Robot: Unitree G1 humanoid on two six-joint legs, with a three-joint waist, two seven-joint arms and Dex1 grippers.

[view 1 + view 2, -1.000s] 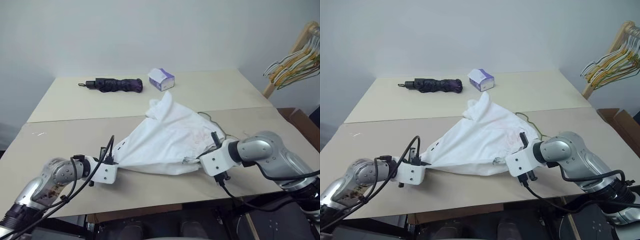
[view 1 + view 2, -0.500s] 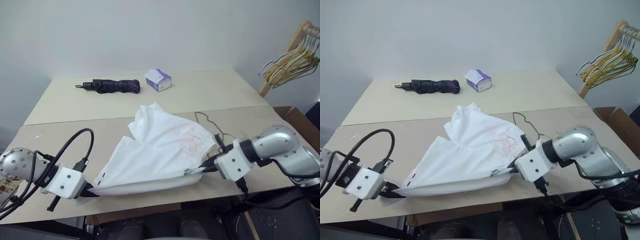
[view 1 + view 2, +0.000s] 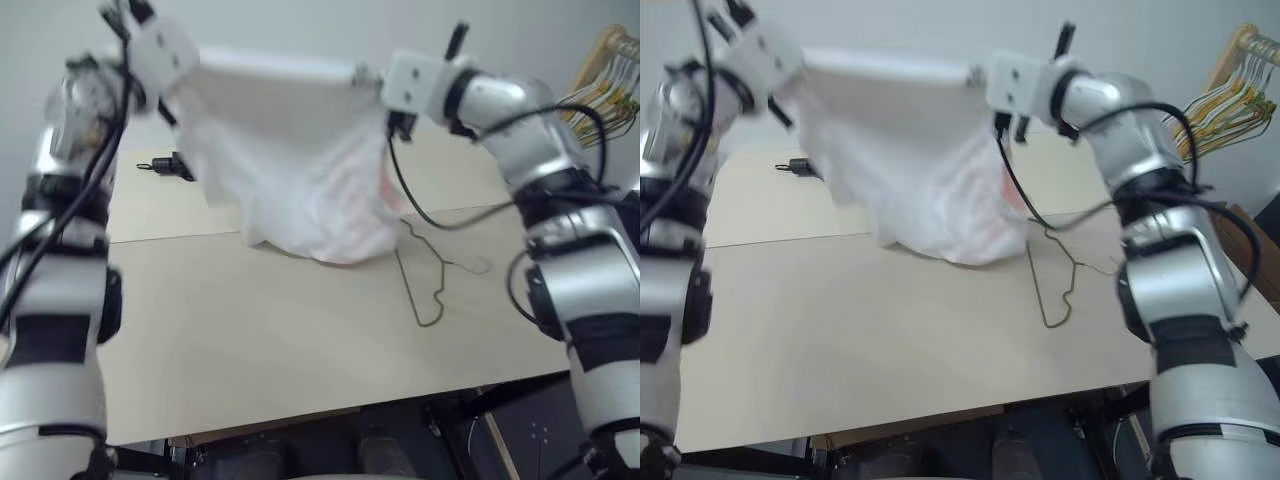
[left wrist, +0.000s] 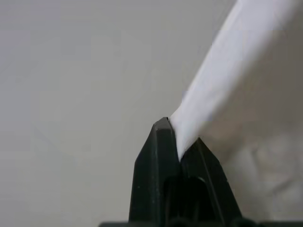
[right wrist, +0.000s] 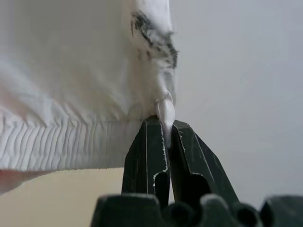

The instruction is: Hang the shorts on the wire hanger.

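- The shorts [image 3: 290,170] hang stretched in the air above the table [image 3: 250,340], their lowest folds brushing it just beside the wire hanger [image 3: 425,275].
- The left gripper [image 4: 176,137] is clamped shut on one top corner of the shorts; the right gripper [image 5: 163,124] is pinched tight on the opposite corner.
- The wire hanger lies flat, partly under the cloth's edge.
- Step in hand, as I judge it: spreading the garment.
- Next, probably lower the shorts flat onto the table and let go.
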